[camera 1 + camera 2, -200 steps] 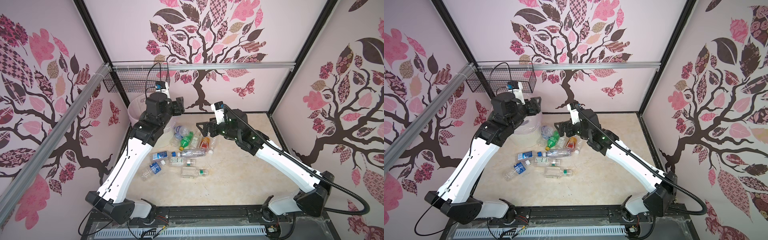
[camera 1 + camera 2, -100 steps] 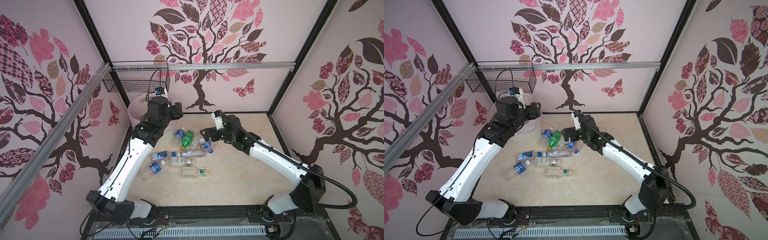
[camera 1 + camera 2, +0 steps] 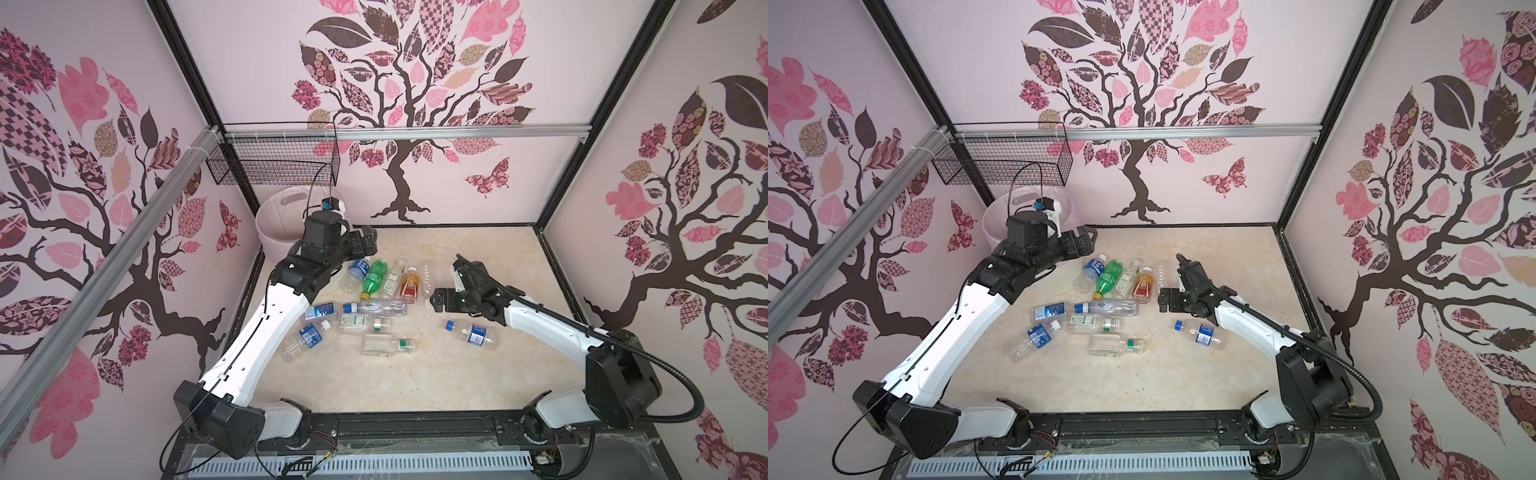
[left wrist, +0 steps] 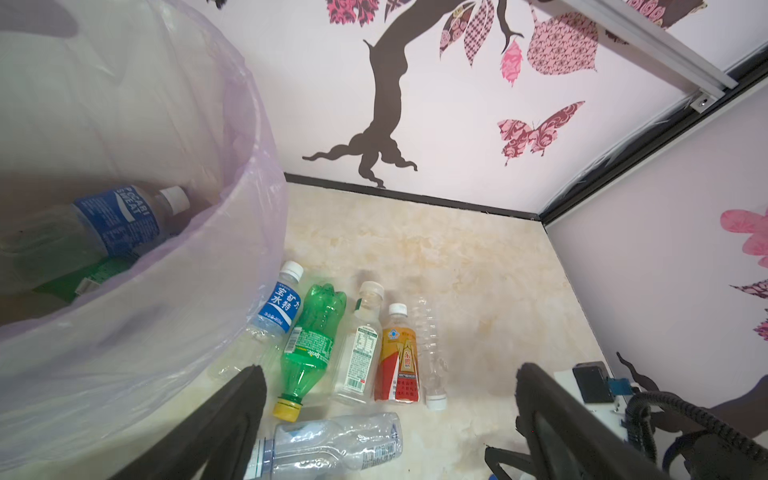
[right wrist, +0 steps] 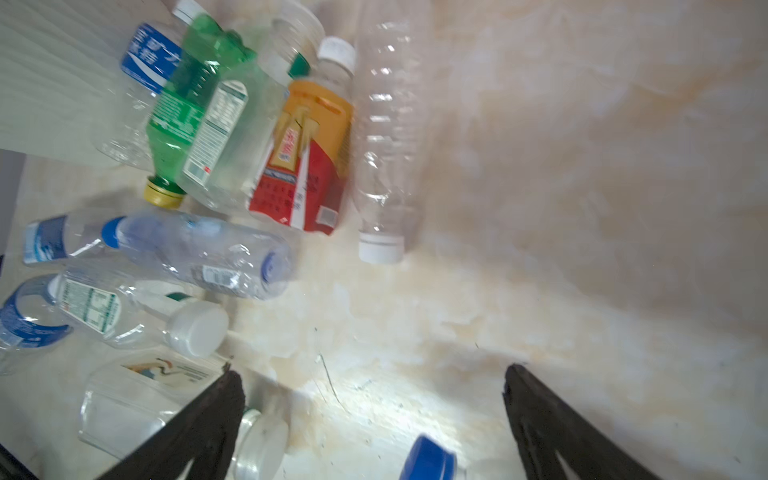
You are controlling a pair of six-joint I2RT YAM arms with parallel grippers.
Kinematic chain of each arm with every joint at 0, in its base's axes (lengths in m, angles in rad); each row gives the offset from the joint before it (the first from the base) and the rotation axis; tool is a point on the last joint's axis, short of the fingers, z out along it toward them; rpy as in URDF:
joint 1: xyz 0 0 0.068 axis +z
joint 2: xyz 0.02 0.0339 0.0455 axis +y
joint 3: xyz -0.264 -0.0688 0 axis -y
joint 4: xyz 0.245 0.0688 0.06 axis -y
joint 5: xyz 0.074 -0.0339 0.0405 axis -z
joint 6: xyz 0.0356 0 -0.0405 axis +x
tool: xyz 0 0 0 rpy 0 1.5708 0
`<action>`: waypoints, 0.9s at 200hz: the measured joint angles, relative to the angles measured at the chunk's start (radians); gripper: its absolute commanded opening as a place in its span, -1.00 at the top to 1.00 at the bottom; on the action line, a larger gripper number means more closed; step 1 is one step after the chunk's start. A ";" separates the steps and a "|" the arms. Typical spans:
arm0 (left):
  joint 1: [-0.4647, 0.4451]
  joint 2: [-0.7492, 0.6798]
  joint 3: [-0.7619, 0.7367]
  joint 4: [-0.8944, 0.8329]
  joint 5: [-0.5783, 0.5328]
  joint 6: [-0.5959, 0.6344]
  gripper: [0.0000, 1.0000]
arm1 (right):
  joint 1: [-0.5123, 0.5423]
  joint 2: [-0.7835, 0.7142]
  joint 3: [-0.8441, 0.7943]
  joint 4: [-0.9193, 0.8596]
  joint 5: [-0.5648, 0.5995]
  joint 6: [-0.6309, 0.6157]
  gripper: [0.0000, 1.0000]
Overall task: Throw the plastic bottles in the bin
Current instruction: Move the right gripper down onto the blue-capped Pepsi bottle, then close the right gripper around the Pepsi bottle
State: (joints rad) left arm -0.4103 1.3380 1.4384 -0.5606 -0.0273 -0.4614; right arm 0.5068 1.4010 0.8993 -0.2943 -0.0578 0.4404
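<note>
Far-left corner of the bench: bin [image 3: 276, 232], lined. I count two bottles inside, a blue-labelled bottle [image 4: 112, 220] lying over a green bottle [image 4: 83, 278].
Left arm: stretched from the near-left edge, elbow raised. The left gripper [image 3: 365, 245] is beside the bin's rim, jaws spread, empty.
Mid-bench: plastic bottles [image 3: 376, 307] lying in a cluster.
Right arm: low, reaching inward. The right gripper [image 3: 436, 301] is released, empty, just beside the cluster. I note one blue-capped bottle [image 3: 473, 332] beside its forearm.
</note>
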 measured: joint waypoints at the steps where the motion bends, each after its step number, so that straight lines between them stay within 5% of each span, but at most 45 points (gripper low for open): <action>1: 0.000 0.000 -0.001 0.000 0.004 -0.002 -0.94 | 0.000 -0.003 -0.003 -0.002 0.002 0.000 -0.99; 72: -0.024 -0.001 -0.049 0.041 0.086 -0.040 -0.94 | 0.000 -0.214 -0.058 -0.114 0.251 0.099 -0.99; 180: -0.047 -0.021 -0.115 0.079 0.134 -0.063 -0.94 | 0.013 -0.338 -0.235 -0.257 0.164 0.174 -0.94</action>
State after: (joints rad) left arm -0.4568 1.3170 1.3235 -0.4812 0.1070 -0.5240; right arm 0.5201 1.0630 0.6647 -0.5514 0.1062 0.6147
